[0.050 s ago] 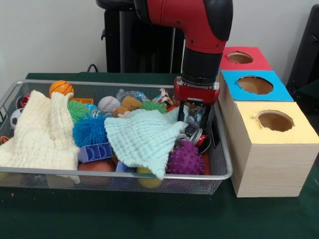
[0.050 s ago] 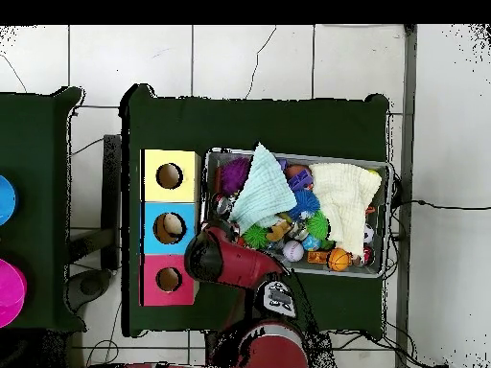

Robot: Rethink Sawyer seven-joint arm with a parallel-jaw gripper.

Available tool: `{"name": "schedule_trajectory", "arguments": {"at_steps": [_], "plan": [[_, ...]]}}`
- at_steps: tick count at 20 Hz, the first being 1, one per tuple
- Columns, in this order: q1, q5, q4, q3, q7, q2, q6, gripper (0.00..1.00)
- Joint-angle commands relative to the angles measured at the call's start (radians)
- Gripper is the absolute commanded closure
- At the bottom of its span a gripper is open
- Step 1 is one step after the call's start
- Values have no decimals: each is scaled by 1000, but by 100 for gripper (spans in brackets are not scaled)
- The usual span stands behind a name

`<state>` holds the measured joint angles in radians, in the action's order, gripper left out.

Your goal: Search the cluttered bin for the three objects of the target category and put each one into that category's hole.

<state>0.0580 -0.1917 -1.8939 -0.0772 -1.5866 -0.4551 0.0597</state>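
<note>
Hand [image 1: 195,115]: reaching down into the right end of the wire bin [image 1: 225,164]; grip state: cannot tell.
Toys: lying in the bin under two cloths.
Box holes: sitting beside it.

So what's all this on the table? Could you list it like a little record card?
bin: wire mesh tray full of toys
cloths: cream cloth and mint cloth draped over the toys
toys showing: purple spiky ball, small basketball, blue spiky ball
boxes: yellow box, blue box, red box, one hole each
claw: down in the bin
</note>
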Motion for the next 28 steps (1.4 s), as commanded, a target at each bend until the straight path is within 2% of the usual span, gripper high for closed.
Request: {"name": "schedule_trajectory", "arguments": {"at_steps": [1,6,11,14,17,24,28], "plan": [[26,-94,-90,144,-325,28,-43,0],[3,-142,-100,146,-312,-7,-111,0],[-6,-211,-97,138,-297,-40,-291,0],[-7,-232,-87,138,-284,-53,-351,0],[2,-244,-97,148,-268,-42,-334,0],[0,-263,-65,134,-246,-57,-401,0],[62,-260,-85,218,-220,-19,-299,0]]}}
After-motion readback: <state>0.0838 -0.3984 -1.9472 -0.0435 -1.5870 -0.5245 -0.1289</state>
